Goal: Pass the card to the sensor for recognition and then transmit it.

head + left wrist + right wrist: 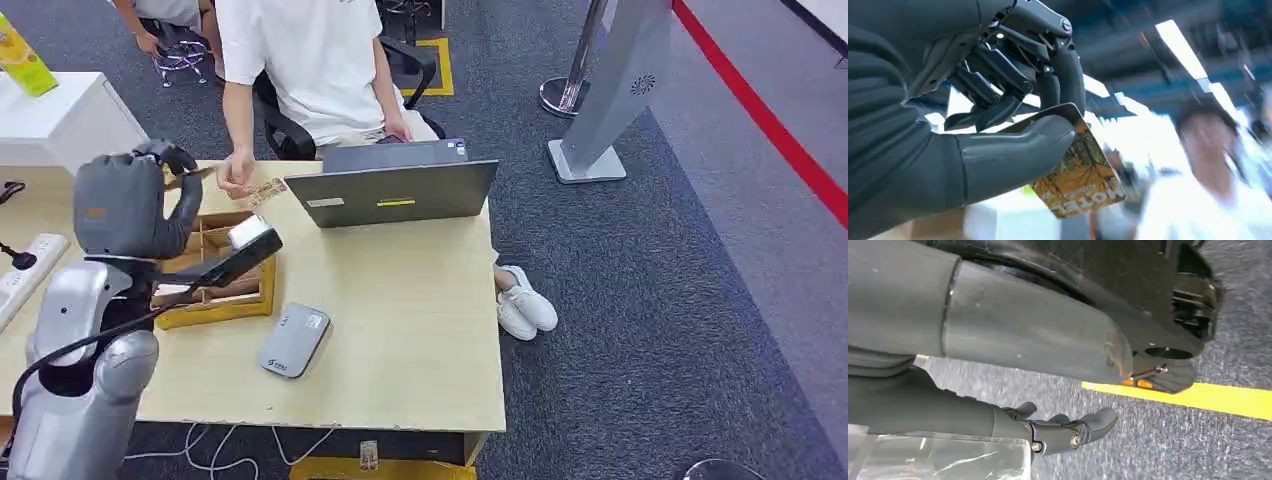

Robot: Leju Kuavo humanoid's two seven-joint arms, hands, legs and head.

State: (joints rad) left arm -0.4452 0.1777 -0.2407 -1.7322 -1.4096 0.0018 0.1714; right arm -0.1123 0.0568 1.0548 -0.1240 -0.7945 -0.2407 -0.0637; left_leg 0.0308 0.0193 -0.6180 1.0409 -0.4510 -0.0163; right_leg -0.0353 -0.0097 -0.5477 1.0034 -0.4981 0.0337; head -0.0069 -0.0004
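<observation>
The card (1079, 180), printed with an orange and yellow picture, sits pinched between the thick thumb and the dark fingers (1068, 75) of the left hand (125, 205). In the head view that hand is raised above the far left part of the wooden table (400, 320), and the card's thin edge (190, 175) pokes out toward a person's hand (236, 176). Another small card lies on the table just beside the person's hand. The person sits at the far side of the table in a white shirt (315, 60).

Below the left hand lies a wooden tray (215, 295) with compartments. A grey card reader (294, 340) rests flat on the table to the right of the tray, nearer the robot. A grey laptop (400, 185) stands open at the far edge.

The right hand (1063, 432) hangs over grey carpet with a yellow line (1198, 396), its fingers loosely extended and holding nothing.
</observation>
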